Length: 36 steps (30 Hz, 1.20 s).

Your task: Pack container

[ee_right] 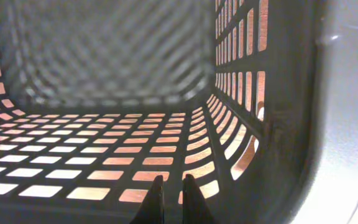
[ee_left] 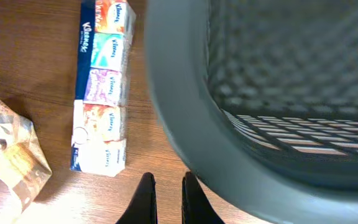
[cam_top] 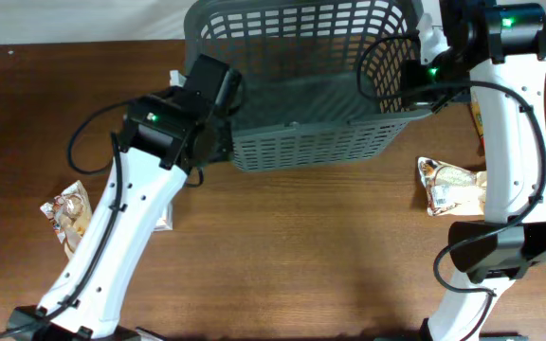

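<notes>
The container (cam_top: pixel 301 142), a large dark grey lattice basket, stands at the back middle of the table, its near slotted wall facing me. My left gripper (cam_top: pixel 221 90) is at its left rim. In the left wrist view that gripper (ee_left: pixel 168 186) is shut with nothing in it, well above the wood beside the thick rolled rim of the container (ee_left: pixel 185 124). My right gripper (cam_top: pixel 415 80) is at the basket's right end. In the right wrist view it (ee_right: pixel 173 186) is shut and points into the container's slotted inside (ee_right: pixel 278 93).
A strip of small tissue packs (ee_left: pixel 101 87) lies left of the basket, partly under my left arm (cam_top: pixel 164 220). A crumpled snack packet (cam_top: pixel 67 213) is at the far left, and another packet (cam_top: pixel 453 185) at the right beside the right arm.
</notes>
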{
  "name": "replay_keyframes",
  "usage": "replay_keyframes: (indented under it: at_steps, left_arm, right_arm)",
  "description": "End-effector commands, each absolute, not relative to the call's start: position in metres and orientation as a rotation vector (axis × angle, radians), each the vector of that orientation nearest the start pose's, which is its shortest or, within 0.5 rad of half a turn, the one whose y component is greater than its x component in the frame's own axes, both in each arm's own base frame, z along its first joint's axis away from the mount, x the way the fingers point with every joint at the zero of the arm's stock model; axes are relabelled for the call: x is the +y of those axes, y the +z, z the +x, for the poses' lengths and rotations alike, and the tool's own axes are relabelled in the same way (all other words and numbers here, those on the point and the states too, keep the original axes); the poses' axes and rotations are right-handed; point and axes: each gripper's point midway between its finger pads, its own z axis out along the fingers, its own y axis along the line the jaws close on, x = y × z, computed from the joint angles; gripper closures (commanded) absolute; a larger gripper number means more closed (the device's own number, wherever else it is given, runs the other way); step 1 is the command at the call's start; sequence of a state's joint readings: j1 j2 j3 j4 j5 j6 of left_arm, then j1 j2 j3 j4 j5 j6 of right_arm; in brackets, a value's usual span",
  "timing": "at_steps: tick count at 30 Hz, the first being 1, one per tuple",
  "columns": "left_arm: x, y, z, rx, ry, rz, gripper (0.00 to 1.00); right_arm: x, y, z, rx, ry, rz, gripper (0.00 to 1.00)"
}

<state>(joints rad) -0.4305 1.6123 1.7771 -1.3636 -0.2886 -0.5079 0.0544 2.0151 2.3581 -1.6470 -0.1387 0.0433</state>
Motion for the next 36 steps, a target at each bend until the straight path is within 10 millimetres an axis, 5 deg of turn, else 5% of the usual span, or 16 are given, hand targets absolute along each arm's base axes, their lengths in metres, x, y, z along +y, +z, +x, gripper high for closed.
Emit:
replay_keyframes:
  at_steps: [1, 7, 19, 23, 30, 36]
  left_arm:
    - [-0.098, 0.248, 0.342, 2.691, 0.127, -0.153, 0.98]
    - [-0.103, 0.248, 0.342, 2.698, 0.086, -0.131, 0.98]
    - [-0.126, 0.239, 0.312, 2.841, -0.094, -0.05, 0.98]
    - [-0.149, 0.246, 0.305, 2.83, -0.213, 0.129, 0.98]
    - [-0.18, 0.253, 0.305, 2.76, -0.339, 0.342, 0.98]
    - [-0.181, 0.257, 0.314, 2.726, -0.333, 0.324, 0.98]
  right_arm:
    - [0.045, 0.253, 0.404, 2.892, 0.188, -0.062, 0.96]
    - [0.045, 0.252, 0.403, 2.898, 0.188, -0.061, 0.96]
    - [0.045, 0.253, 0.404, 2.891, 0.188, -0.062, 0.96]
    - [0.045, 0.253, 0.405, 2.887, 0.188, -0.063, 0.96]
    - [0.045, 0.253, 0.406, 2.886, 0.189, -0.062, 0.96]
    - [0.045, 0.253, 0.404, 2.893, 0.188, -0.062, 0.96]
